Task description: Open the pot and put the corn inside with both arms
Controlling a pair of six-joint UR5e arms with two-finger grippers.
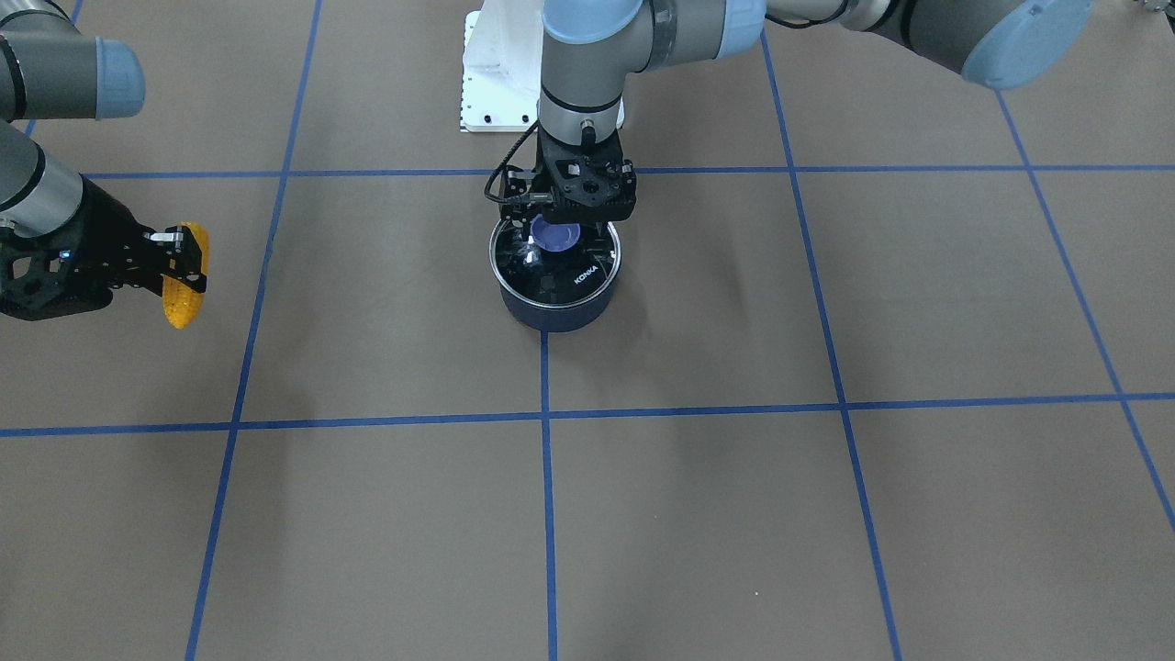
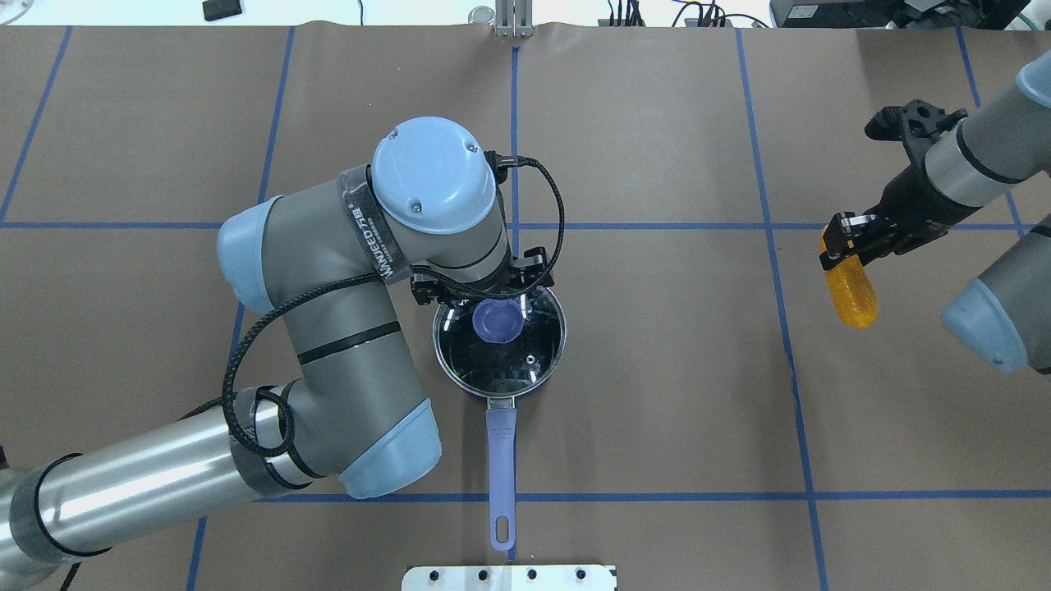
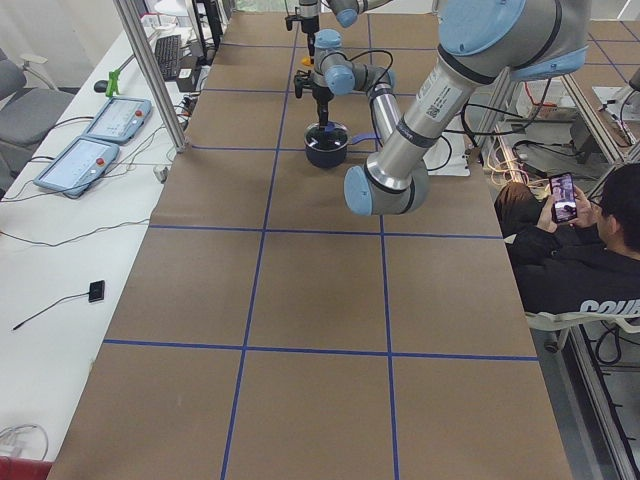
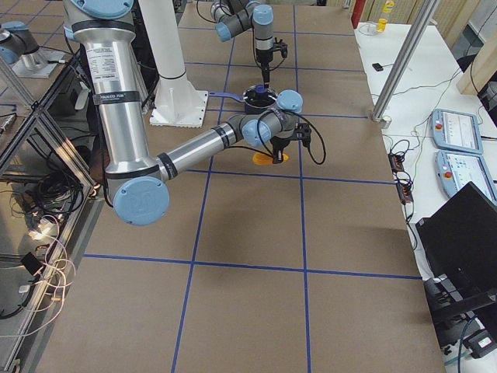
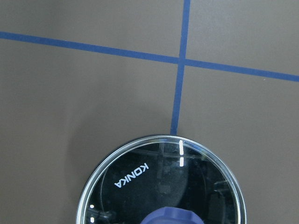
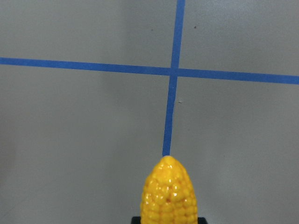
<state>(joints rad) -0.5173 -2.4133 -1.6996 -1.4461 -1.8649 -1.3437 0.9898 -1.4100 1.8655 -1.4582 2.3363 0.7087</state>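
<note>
The pot (image 1: 558,310) stands mid-table with its purple-blue handle (image 2: 501,460) pointing toward the robot's base. The glass lid (image 2: 505,361) sits on it, blue knob (image 1: 555,235) up. My left gripper (image 1: 562,229) hangs straight down over the lid, its fingers either side of the knob, and it looks open. The left wrist view shows the lid (image 5: 163,182) and the top of the knob (image 5: 173,218). My right gripper (image 2: 842,245) is shut on the thick end of the corn (image 2: 852,291) and holds it above the table, far to the pot's side. The corn (image 6: 168,193) points forward in the right wrist view.
Blue tape lines (image 1: 545,418) divide the brown table into squares. The white base plate (image 1: 486,83) lies behind the pot. A seated person (image 3: 585,270) is beside the table's edge, and control tablets (image 3: 95,135) lie on the side bench.
</note>
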